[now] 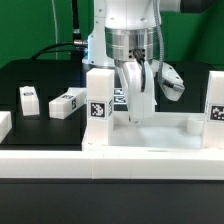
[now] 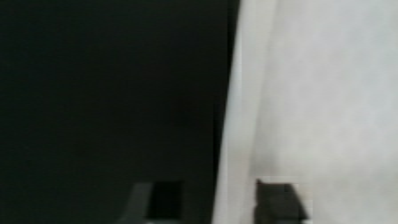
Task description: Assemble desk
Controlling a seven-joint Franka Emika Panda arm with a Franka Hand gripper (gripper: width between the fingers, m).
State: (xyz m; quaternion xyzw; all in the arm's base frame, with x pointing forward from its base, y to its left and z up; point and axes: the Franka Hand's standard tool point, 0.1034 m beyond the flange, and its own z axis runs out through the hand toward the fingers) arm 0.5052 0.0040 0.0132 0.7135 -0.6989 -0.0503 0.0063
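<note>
Tool (image 1: 140, 115) is down over the desk tabletop (image 1: 165, 135), which lies near the counter's (image 1: 45, 72) front edge, behind a long white rail (image 1: 60, 160). Two legs (image 1: 98, 100) stand upright at tabletop corners. Two more (image 1: 65, 103) lie loose toward the counter's edge on the exterior view's left.

Wrist view: fingers (image 2: 276, 200) narrow, straddling a white edge (image 2: 311, 100). It's not gripped yet.

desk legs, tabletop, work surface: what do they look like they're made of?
Loose legs: probably rigid white plastic with a matte finish, going by the uniform colour, crisp square edges and black-and-white tags on their faces. Tabletop: same white plastic look, with a moulded raised rim. Table: black and matte with no glare; the material is unclear, perhaps cloth or a mat.
</note>
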